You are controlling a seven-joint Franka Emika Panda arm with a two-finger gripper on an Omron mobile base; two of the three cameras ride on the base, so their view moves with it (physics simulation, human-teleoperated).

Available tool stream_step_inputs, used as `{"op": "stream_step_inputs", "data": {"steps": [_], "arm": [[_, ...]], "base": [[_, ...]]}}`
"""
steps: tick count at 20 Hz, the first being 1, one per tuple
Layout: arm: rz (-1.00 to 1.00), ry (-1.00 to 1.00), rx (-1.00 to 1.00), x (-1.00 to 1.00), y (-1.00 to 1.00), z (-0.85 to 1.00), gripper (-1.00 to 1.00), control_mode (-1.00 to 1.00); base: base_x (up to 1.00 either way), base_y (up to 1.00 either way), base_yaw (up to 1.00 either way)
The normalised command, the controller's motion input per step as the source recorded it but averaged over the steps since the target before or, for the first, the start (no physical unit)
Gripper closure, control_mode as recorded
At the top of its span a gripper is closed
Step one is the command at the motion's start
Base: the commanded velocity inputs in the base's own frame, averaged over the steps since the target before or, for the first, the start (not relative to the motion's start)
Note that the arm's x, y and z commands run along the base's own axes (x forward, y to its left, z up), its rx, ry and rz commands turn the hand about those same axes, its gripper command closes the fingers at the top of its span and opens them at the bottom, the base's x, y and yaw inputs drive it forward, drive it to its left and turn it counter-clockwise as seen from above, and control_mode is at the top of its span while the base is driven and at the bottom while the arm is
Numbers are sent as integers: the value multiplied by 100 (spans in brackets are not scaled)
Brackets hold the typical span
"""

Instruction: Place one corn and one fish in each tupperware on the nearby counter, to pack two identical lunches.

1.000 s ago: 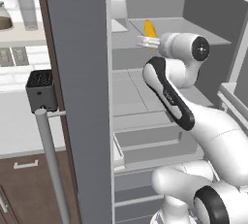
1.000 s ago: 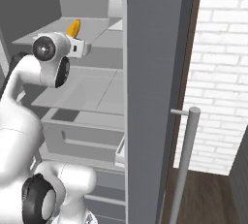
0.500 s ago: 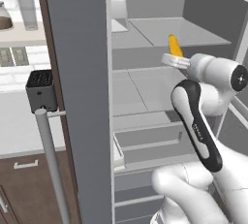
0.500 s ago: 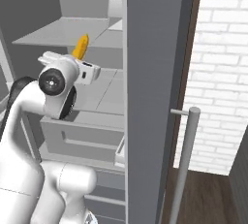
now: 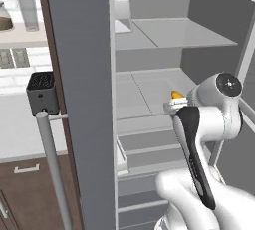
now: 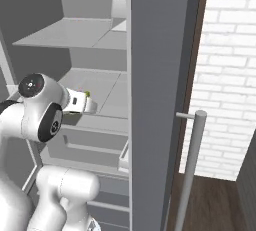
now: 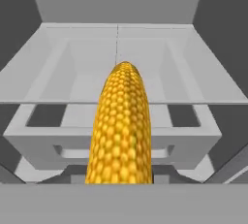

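My gripper, clamped on the stubby yellow-orange corn cob, holds it pointing lengthwise straight ahead at frame centre, toward the grey fridge drawer.

A rendered kitchen: open fridge shelves, brick wall, wall-shelf jars.

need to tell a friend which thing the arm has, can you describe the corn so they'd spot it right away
Start at the open fridge with pale grey shelves. In front of its middle shelf, the white arm's gripper is shut on the corn. It is a stubby yellow-orange cob with rows of kernels, the one bright colour among the grey.
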Motion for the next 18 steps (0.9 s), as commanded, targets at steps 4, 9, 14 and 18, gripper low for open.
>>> {"op": "stream_step_inputs", "data": {"steps": [4,9,14,18], "arm": [[0,13,-6,-9,2,-6,100,-100],[0,5,-2,-13,0,-11,100,100],[0,0,0,0,0,0,100,100],[0,0,0,0,0,0,100,100]], "base": [[0,0,0],[-80,-18,30],[-91,-4,72],[-35,6,95]]}}
